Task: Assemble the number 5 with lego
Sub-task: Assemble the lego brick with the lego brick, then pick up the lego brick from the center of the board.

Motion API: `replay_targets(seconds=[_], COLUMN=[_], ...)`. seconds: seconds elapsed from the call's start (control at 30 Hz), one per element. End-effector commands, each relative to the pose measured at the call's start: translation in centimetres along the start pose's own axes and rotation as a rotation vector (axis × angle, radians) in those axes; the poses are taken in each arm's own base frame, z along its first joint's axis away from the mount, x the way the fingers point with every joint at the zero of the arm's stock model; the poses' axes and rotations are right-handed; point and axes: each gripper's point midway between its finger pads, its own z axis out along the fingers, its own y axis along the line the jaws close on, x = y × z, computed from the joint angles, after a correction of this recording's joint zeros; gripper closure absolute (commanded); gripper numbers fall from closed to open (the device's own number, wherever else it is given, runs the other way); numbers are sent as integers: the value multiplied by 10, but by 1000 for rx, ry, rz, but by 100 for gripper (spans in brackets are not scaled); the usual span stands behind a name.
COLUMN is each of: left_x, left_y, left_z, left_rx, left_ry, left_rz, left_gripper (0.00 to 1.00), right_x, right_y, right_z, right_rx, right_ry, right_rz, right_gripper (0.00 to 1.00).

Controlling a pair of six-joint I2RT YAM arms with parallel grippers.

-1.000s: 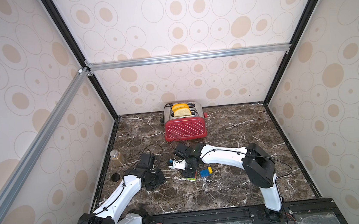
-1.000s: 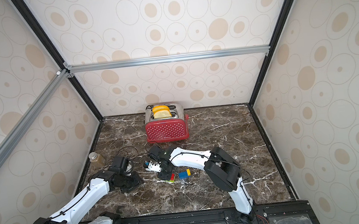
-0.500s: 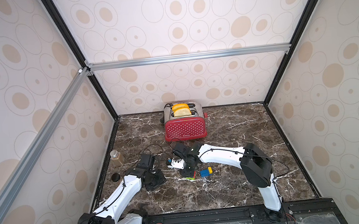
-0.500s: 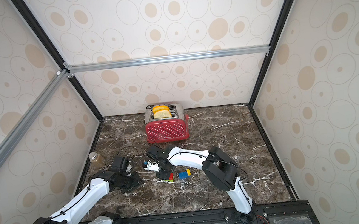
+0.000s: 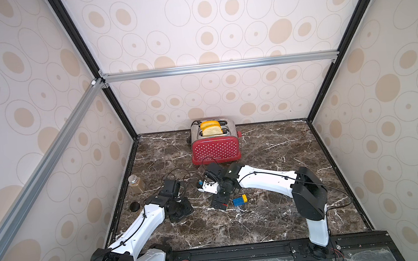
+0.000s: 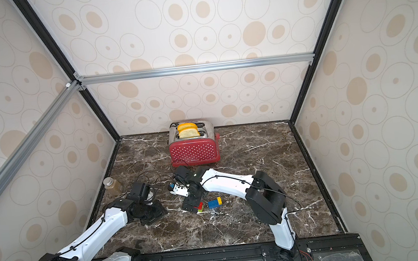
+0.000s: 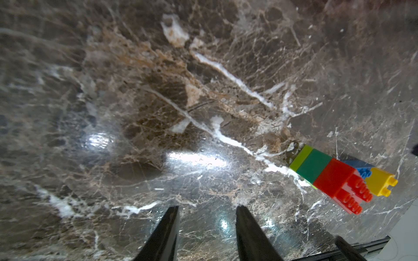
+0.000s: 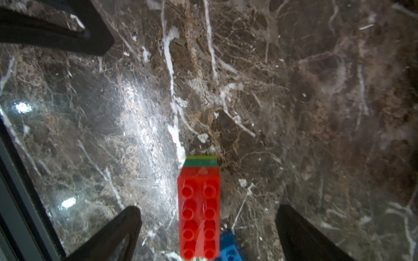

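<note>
The lego lie on the marble in front of my right gripper (image 8: 208,209). A red brick (image 8: 199,203), a dark-green brick (image 8: 200,163) and a lime-green brick (image 8: 200,157) are joined in one stack standing upright. The right gripper stands open, a finger on either side of the red brick, touching nothing. A blue brick (image 7: 362,169) joined to a yellow brick (image 7: 380,183) rests right beside the stack; both top views show the pair (image 5: 238,201) (image 6: 213,204). My left gripper (image 7: 207,208) hovers to the left, open, nothing between its fingers.
A red polka-dot toaster (image 5: 215,148) with toast stands at the back centre. A glass jar (image 5: 136,184) and its black lid (image 5: 134,206) sit by the left wall. Loose black cables (image 5: 178,173) lie between the arms. The black front rail (image 5: 240,251) borders the table.
My right gripper has opened wide and let go of the red, green and lime stack, which now lies on the marble. The left arm has not moved.
</note>
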Motion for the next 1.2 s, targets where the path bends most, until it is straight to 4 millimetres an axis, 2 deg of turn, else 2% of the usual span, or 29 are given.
replay_targets(seconds=[0.0,0.1,0.23,0.33,0.53,1.17], left_x=[-3,-6,-8,-2,10,18], left_y=[0,-3,-13,-25,-44,-43], left_z=[-7,-12,-22,-26,-36,-38], left_rx=[-3,11,62,130,233,215], left_ry=[-23,-40,-69,-48,1,29], left_rz=[-10,1,28,53,86,85], left_gripper=[56,54,46,43,47,47], right_x=[5,16,29,35,48,50], right_y=[-3,-9,-13,-11,-4,12], right_z=[-18,-22,-24,-26,-15,13], right_rx=[6,35,-27,-25,-57,-82], right_ry=[-46,-59,-95,-94,-58,24], right_rz=[48,99,181,169,156,113], right_gripper=[0,0,0,8,15,17])
